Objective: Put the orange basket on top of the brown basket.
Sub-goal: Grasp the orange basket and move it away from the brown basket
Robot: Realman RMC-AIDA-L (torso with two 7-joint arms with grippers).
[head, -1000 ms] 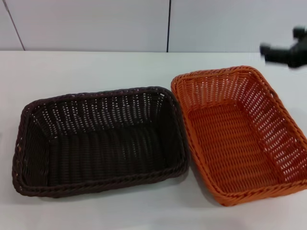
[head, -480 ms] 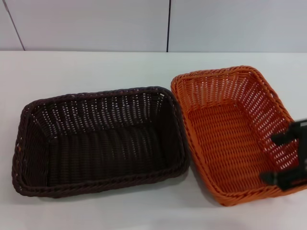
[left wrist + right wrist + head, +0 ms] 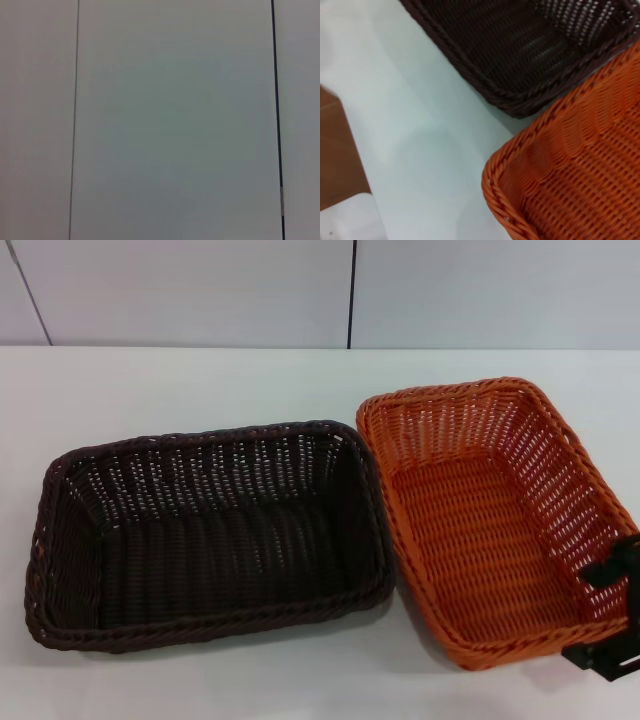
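The orange basket (image 3: 480, 520) sits on the white table at the right, empty. The brown basket (image 3: 210, 530) sits close beside it on the left, also empty. My right gripper (image 3: 607, 615) is at the orange basket's near right corner, at the edge of the head view. Its two dark fingers (image 3: 612, 568) stand apart, one over the inside of the rim and one outside it. The right wrist view shows a corner of the orange basket (image 3: 570, 170) and a corner of the brown basket (image 3: 530, 50). My left gripper is out of view.
The white table (image 3: 200, 390) stretches behind both baskets to a pale panelled wall (image 3: 350, 290). The right wrist view shows the table's edge with brown floor (image 3: 335, 150) beyond it. The left wrist view shows only a blank wall panel (image 3: 170, 120).
My right gripper came down from the far right of the table to the orange basket's near right corner, and has since dropped a little lower. The baskets have not moved.
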